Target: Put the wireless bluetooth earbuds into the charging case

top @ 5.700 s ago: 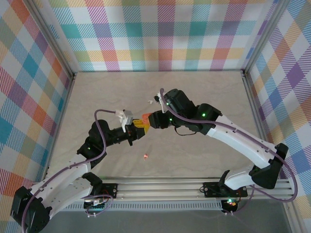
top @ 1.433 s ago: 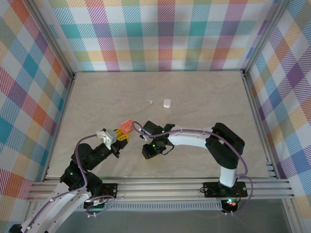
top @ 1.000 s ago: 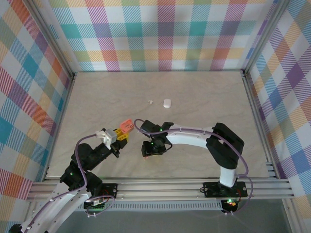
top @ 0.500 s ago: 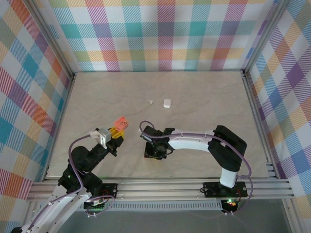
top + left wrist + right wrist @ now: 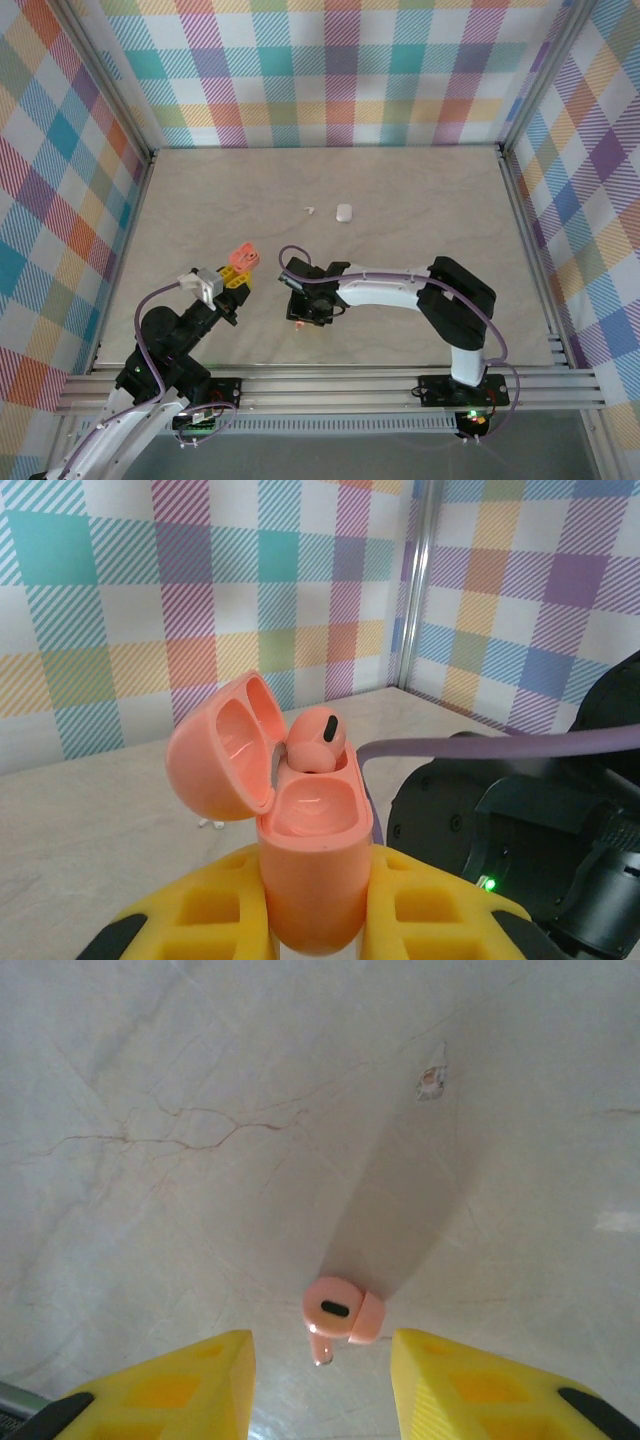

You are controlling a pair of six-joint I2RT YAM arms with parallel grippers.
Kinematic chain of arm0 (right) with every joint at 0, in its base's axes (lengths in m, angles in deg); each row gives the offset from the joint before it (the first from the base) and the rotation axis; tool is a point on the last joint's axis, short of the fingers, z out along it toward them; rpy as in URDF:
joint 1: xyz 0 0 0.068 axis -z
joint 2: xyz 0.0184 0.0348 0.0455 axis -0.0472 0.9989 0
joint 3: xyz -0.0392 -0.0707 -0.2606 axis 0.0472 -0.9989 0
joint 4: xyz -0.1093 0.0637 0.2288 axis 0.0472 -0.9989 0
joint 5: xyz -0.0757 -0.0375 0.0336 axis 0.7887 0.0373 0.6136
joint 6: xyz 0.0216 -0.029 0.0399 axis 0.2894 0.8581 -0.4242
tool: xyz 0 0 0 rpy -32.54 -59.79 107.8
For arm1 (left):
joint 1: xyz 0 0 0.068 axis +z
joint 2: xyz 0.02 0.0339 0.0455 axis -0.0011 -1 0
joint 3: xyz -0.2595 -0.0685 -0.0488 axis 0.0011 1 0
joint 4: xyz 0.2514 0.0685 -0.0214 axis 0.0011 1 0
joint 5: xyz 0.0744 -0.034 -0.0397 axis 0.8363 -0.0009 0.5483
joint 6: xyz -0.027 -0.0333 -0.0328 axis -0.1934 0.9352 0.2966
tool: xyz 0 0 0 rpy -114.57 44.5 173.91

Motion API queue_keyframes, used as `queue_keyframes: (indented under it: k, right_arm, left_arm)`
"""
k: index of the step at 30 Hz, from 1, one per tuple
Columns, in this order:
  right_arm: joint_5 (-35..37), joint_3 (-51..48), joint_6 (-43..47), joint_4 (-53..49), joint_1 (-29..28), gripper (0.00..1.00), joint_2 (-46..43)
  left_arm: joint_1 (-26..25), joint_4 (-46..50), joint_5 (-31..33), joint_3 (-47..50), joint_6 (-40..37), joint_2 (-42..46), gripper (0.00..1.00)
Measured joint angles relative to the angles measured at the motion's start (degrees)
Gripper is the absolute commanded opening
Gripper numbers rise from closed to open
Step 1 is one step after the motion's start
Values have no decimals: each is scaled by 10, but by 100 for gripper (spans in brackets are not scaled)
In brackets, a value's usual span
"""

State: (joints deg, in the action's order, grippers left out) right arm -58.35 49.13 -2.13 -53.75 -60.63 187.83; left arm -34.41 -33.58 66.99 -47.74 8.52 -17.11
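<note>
The open case, one bud inside, is clamped by the left gripper. The right gripper is spread above a loose bud on the table.

We log left end effector raised and clamped shut; right end effector pointing down, jaws parted.

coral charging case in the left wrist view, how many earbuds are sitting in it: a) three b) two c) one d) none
c: a single coral bud sits in one well of the open coral case, and the well next to it is bare.
</note>
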Motion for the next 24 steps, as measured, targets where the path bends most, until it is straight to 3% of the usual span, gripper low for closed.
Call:
queue_keyframes:
  k: [11, 24]
  right_arm:
    - [-4, 14, 0, -9, 0, 40, 26]
    - [-7, 45, 5, -46, 3, 29, 48]
  left_arm:
    - [0, 1, 0, 0, 1, 2, 0]
    - [0, 1, -2, 0, 11, 2, 0]
